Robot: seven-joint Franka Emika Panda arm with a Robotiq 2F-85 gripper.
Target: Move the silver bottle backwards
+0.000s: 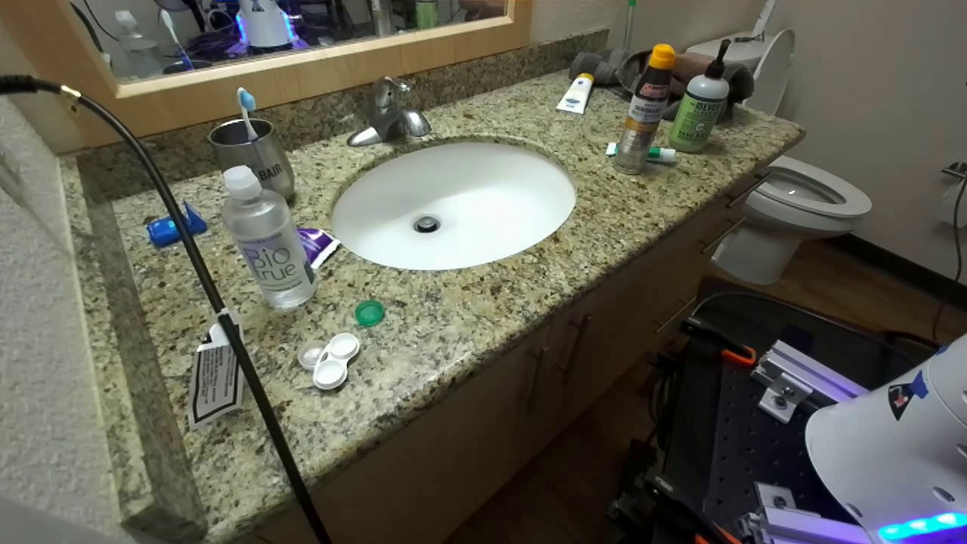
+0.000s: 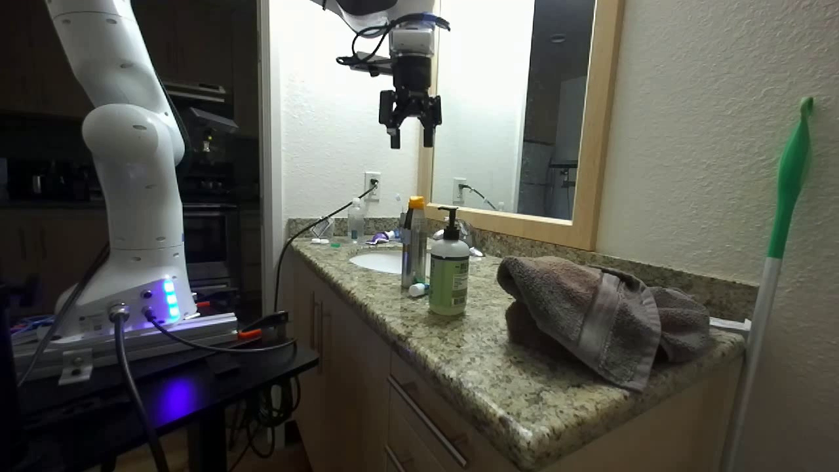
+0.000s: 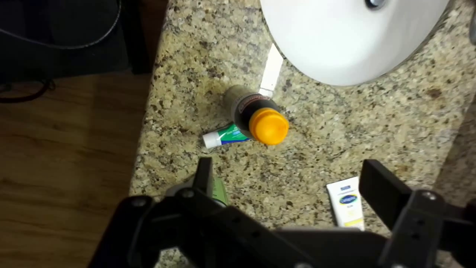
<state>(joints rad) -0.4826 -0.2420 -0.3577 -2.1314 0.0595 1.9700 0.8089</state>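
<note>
The silver bottle (image 1: 641,125) stands upright on the granite counter beside the sink. It has a silvery lower body, a dark upper band and an orange cap. In an exterior view (image 2: 414,246) it stands just behind the green soap bottle, which is close to its side. In the wrist view the bottle (image 3: 253,108) is seen from above, beyond the fingertips in the picture. My gripper (image 2: 411,139) is high above the counter, pointing down, roughly over the bottle. Its fingers (image 3: 288,163) are wide apart with nothing held. The gripper is out of view in an exterior view.
The green soap pump bottle (image 1: 696,117) and a small toothpaste tube (image 3: 227,136) lie close to the silver bottle. A white tube (image 3: 346,201), a crumpled towel (image 2: 583,311), the sink (image 1: 483,185) and a clear bottle (image 1: 268,242) are on the counter. The mirror (image 2: 485,105) is on the wall.
</note>
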